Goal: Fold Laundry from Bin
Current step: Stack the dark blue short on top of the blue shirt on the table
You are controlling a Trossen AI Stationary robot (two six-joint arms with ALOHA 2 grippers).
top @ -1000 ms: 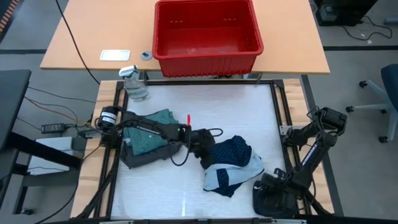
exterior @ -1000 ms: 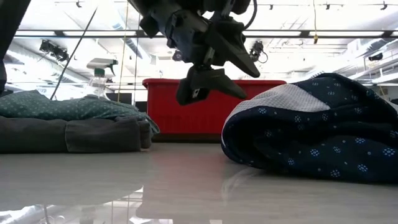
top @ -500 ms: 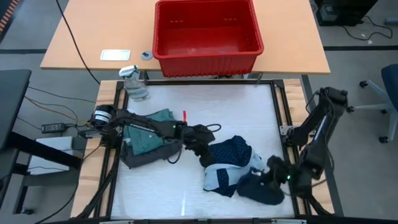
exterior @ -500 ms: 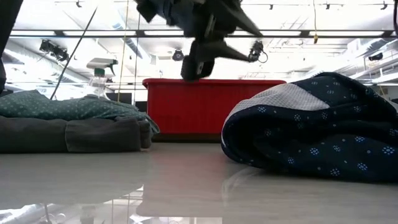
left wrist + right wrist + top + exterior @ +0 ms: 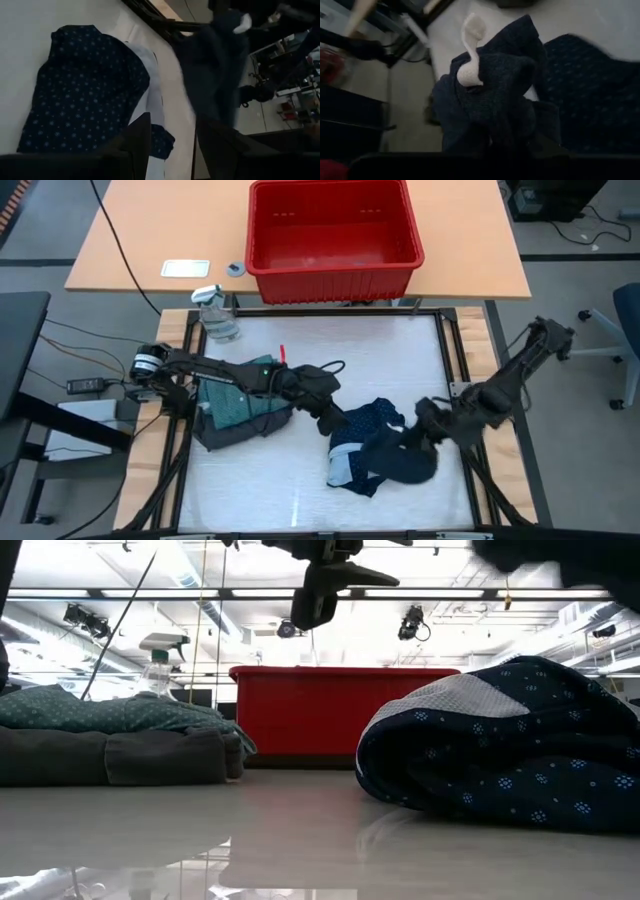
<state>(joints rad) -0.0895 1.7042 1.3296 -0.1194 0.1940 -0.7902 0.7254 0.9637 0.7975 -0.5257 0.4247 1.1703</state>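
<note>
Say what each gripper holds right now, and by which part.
The right gripper holds a dark navy garment, bunched at one end; which part cannot be told. The left gripper holds nothing; it is open above the navy dotted garment.

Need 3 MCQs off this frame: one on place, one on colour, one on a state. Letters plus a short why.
1. Where does the bin stand?
A. on the tan table beyond the white work surface
B. on the white surface between the arms
C. on the floor

2. What colour is the garment topping the folded stack?
A. bright yellow
B. teal-green with dots
C. red

3. What is the right gripper doing?
A. resting open on the bin's rim
B. parked off the table, empty
C. shut on a dark navy garment, carrying it above the navy dotted piece

Answers:
1 A, the high view shows the bin on the tan table, past the work surface's far edge.
2 B, the low view shows the teal dotted piece over a dark grey one.
3 C, the right wrist view shows the cloth bunched at its fingers.
</note>
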